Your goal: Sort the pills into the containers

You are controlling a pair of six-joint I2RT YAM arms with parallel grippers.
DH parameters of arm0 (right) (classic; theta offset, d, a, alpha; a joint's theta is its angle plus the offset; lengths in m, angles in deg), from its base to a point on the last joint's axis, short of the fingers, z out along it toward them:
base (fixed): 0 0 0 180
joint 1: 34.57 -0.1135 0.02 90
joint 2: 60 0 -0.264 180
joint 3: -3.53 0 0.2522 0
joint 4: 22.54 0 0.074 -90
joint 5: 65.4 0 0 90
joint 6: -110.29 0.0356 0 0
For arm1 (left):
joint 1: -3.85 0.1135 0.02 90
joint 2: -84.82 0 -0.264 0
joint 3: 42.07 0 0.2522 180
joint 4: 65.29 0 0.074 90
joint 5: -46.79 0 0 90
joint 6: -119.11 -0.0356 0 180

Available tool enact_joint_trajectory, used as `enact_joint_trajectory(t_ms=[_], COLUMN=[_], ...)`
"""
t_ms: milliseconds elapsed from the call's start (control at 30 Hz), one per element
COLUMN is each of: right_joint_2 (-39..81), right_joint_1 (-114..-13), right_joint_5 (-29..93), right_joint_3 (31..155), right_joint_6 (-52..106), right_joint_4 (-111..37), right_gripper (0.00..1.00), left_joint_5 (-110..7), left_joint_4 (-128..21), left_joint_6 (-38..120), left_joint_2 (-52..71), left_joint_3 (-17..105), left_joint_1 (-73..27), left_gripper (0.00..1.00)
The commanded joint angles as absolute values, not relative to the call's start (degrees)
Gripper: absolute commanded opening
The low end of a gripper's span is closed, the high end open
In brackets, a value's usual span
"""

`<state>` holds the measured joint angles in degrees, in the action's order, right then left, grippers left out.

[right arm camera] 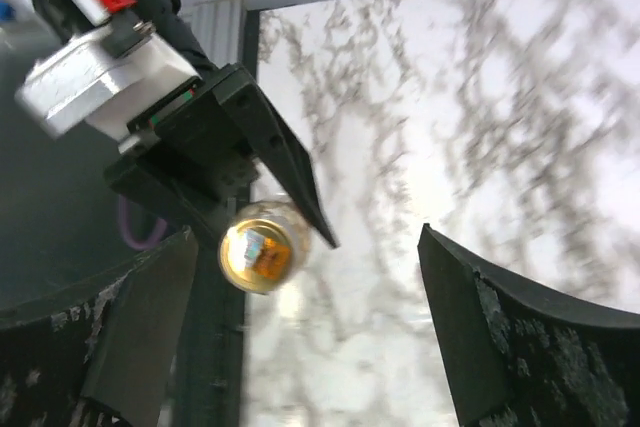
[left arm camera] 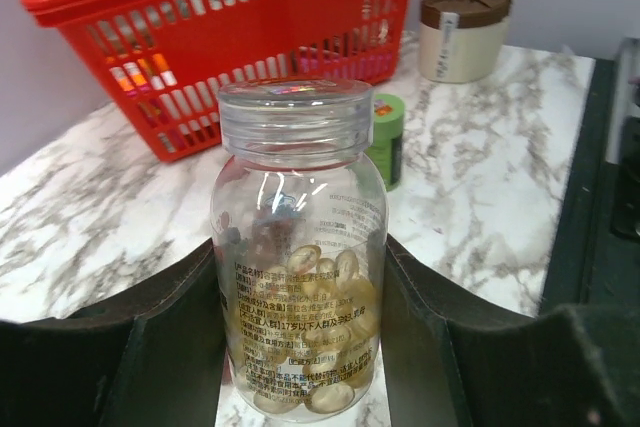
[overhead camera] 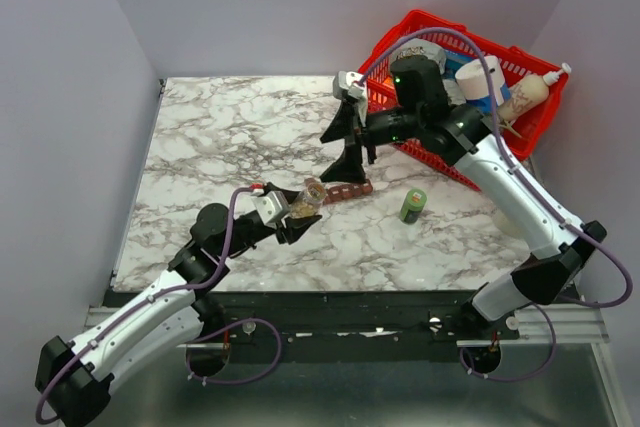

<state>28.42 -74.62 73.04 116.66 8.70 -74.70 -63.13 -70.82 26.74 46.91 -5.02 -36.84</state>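
My left gripper (overhead camera: 298,215) is shut on a small clear bottle (overhead camera: 311,196) and holds it well above the marble table. In the left wrist view the bottle (left arm camera: 298,177) stands upright between my fingers (left arm camera: 150,347) with its cap on, and pale yellow pills (left arm camera: 335,277) fill its lower half. The dark red-brown pill organiser strip (overhead camera: 348,190) lies just right of the bottle. My right gripper (overhead camera: 342,150) is open and empty, hanging above the strip. The right wrist view looks down on the bottle's cap (right arm camera: 262,247) and the left gripper. No loose pills show.
A red mesh basket (overhead camera: 395,37) full of bottles sits tilted at the back right, also in the left wrist view (left arm camera: 200,97). A small green bottle (overhead camera: 412,205) stands right of the strip. A tan jar with a brown lid (left arm camera: 463,32) stands further off.
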Motion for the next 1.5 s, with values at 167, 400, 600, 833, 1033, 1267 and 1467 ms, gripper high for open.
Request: enact_joint_trajectory(t_ms=[167, 400, 600, 833, 1033, 1267, 1467], right_joint_2=[27.0, 26.5, 26.0, 26.4, 25.9, 25.7, 27.1], right_joint_1=[-75.3, -79.7, -80.6, -81.4, -81.5, -81.1, -79.8], right_joint_5=[89.8, 85.9, 84.3, 81.1, 77.3, 60.7, 64.1], right_joint_3=[119.3, 114.0, 112.2, 110.4, 109.6, 102.8, 99.6], right_joint_6=[-68.1, -67.3, -60.2, -53.5, -32.7, 15.2, 25.3], right_joint_4=[-115.9, -113.2, -107.5, -102.0, -92.1, -76.3, -71.3], right_gripper=[1.0, 0.93, 0.78, 0.6, 0.3, 0.24, 0.46], left_joint_5=[-90.3, -96.4, -96.9, -96.2, -83.8, -49.0, -45.5], left_joint_4=[-63.3, -65.9, -68.2, -70.5, -75.2, -89.6, -93.8], left_joint_6=[28.9, 33.5, 35.0, 36.6, 37.8, 34.8, 33.7], left_joint_2=[43.8, 38.6, 37.5, 38.0, 40.8, 41.0, 33.8], left_joint_3=[1.0, 3.1, 3.1, 2.6, 0.1, -4.2, -2.6], left_joint_1=[-35.0, -33.7, -33.2, -33.2, -33.1, -36.5, -37.0], left_gripper=[0.0, 0.0, 0.0, 0.0, 0.0, 0.0, 0.0])
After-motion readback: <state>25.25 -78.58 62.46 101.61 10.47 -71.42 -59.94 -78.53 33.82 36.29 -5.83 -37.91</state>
